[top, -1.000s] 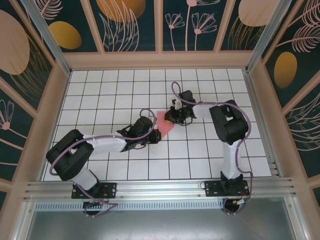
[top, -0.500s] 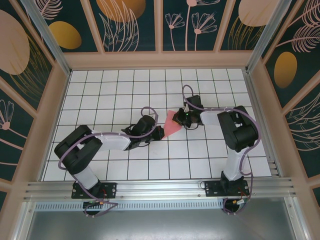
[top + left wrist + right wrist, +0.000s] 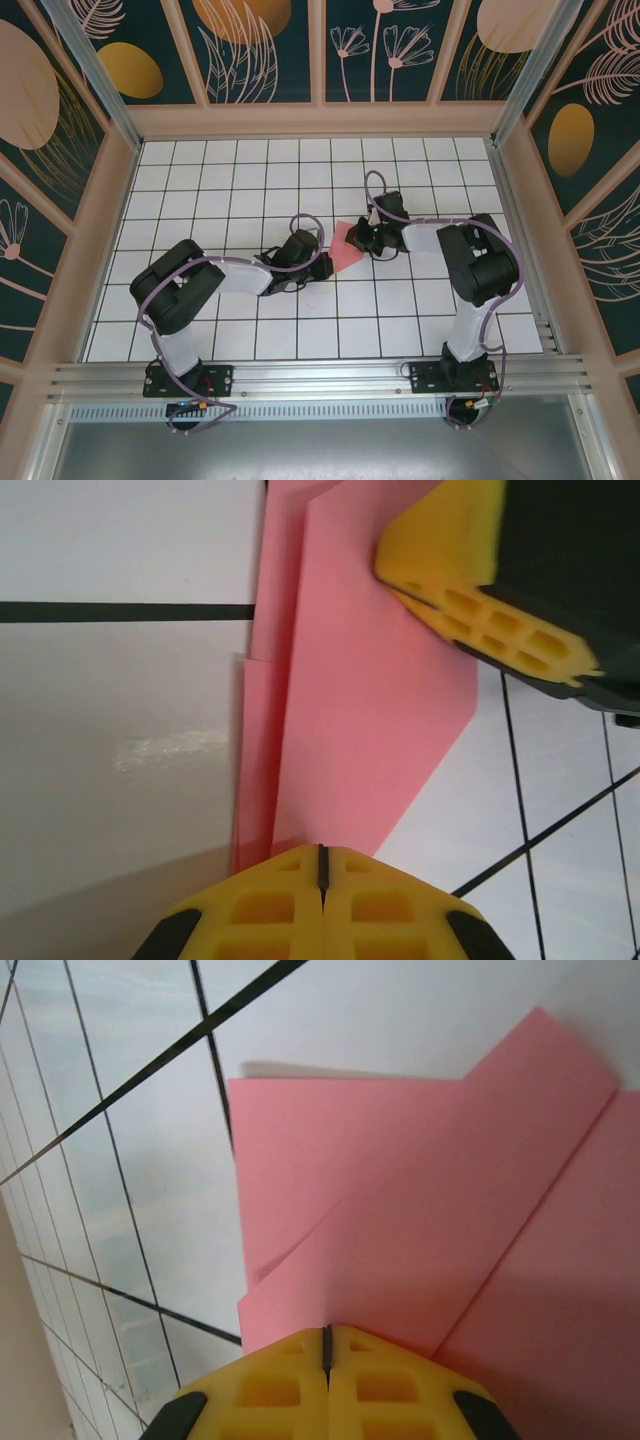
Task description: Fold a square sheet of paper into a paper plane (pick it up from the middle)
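The pink sheet of paper [image 3: 345, 248] lies on the tiled table, folded into a pointed shape with layered flaps. My left gripper [image 3: 322, 265] is shut, its yellow tips [image 3: 322, 858] gripping the paper's [image 3: 370, 680] near edge. From the other side, my right gripper [image 3: 362, 238] is also shut, its tips [image 3: 326, 1338] gripping the folded layers [image 3: 430, 1220]. In the left wrist view the right gripper's yellow fingers [image 3: 470, 570] press the far end of the paper. The paper is pinched between each pair of jaws.
The white grid-tiled table [image 3: 250, 180] is walled by a wooden frame [image 3: 320, 120] with patterned panels. A metal rail [image 3: 320, 380] runs along the near edge by the arm bases.
The left gripper slid right toward the paper and its elbow swung inward. The right gripper shifted slightly right and its elbow swung outward. The paper sits a little further right.
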`<state>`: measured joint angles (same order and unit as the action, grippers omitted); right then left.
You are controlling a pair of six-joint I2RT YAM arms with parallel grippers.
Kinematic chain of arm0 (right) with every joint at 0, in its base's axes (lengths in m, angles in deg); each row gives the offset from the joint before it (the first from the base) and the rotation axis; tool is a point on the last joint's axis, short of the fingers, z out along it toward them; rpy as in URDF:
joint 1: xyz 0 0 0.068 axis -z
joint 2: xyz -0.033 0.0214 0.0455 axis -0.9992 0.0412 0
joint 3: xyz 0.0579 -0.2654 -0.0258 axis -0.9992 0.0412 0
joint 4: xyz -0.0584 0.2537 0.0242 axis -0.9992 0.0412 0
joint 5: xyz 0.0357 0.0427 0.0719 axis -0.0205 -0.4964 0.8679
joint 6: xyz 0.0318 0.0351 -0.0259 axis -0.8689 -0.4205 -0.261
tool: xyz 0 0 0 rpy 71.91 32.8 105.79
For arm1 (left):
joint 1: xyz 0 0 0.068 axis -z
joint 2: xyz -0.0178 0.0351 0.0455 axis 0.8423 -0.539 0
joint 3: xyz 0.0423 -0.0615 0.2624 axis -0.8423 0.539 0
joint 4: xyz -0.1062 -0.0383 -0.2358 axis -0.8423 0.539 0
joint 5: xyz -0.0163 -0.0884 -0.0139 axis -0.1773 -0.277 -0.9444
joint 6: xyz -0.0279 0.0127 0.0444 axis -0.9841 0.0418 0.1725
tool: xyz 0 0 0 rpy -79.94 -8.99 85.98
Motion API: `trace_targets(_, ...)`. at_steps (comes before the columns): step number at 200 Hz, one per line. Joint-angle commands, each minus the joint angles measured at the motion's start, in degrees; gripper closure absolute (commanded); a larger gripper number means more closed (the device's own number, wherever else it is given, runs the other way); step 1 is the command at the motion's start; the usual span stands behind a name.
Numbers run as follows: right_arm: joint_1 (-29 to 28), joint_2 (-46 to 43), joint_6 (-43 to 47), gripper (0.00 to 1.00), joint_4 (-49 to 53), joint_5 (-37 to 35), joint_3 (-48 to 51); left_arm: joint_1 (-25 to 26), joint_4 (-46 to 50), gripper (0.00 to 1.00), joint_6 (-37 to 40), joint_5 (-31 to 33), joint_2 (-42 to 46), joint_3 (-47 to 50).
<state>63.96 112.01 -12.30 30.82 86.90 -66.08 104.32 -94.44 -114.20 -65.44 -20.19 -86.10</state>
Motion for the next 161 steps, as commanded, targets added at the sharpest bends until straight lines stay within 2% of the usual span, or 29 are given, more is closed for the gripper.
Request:
trace_targets(1, -0.93, -3.61, 3.6, 0.98, -1.82, 2.48, 1.34, 0.04, 2.59, 1.0, -0.1, 1.35, -1.38, -1.09)
trace_targets(55, -5.59, -1.75, 3.94, 0.98, -2.4, 3.45, 3.4, 0.06, 3.8, 1.0, -1.02, 0.82, -2.19, -0.29)
trace_targets(88, -5.79, 0.0, 5.66, 0.98, -0.73, 3.32, 2.85, 0.08, 5.27, 1.0, -1.32, 0.59, -2.19, -0.28)
trace_targets(112, -3.23, 1.54, 7.5, 0.98, 0.12, 2.65, 2.05, 0.01, 6.77, 1.0, -1.81, 0.4, -2.25, 0.09)
trace_targets(161, 6.81, 5.3, 9.84, 0.98, -1.52, 2.12, -0.18, 0.07, 6.75, 1.0, -2.65, -0.97, -1.83, 2.75)
